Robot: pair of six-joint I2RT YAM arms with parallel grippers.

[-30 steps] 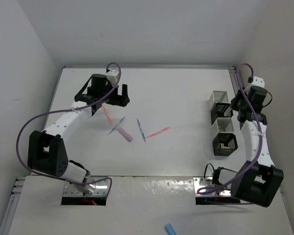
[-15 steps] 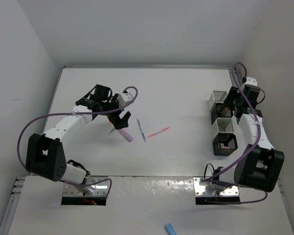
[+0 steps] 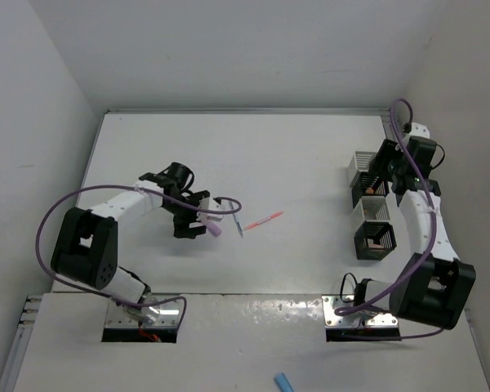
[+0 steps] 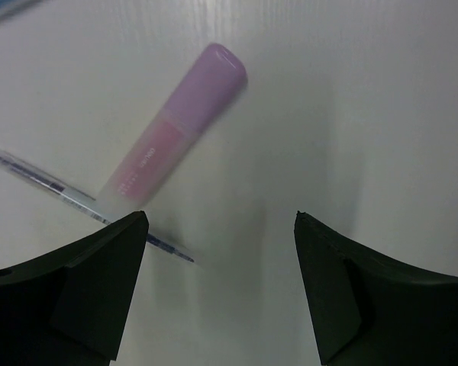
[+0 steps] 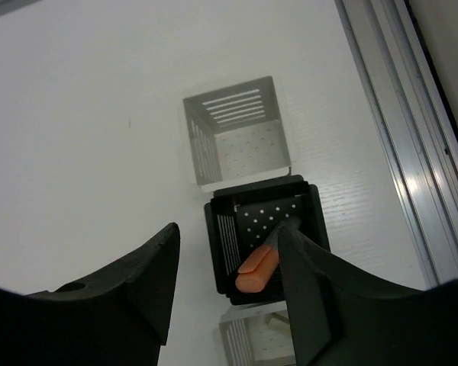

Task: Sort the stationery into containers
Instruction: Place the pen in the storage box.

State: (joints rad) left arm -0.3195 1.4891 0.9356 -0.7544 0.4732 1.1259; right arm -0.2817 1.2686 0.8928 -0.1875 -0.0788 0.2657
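In the left wrist view a purple marker (image 4: 175, 137) lies on the white table, crossing a thin blue pen (image 4: 53, 187). My left gripper (image 4: 221, 217) hangs open just over the table beside them, with nothing between its fingers. From above, the left gripper (image 3: 192, 219) is next to the purple marker (image 3: 215, 229), a blue pen (image 3: 237, 220) and a pink-orange pen (image 3: 264, 220). My right gripper (image 5: 229, 229) is open above a black container (image 5: 263, 191). An orange marker (image 5: 258, 271) leans inside it, its dark end hidden behind the right finger.
Along the right side runs a row of containers: silver-white (image 3: 363, 161), black under my right wrist, silver (image 3: 374, 210) and black (image 3: 376, 239) holding something pinkish. A metal rail (image 5: 397, 130) borders the table's right edge. A blue item (image 3: 283, 381) lies on the near shelf.
My left arm has swung from the far left toward the near side and now hovers low by the pens. My right wrist has shifted slightly toward the middle of the table.
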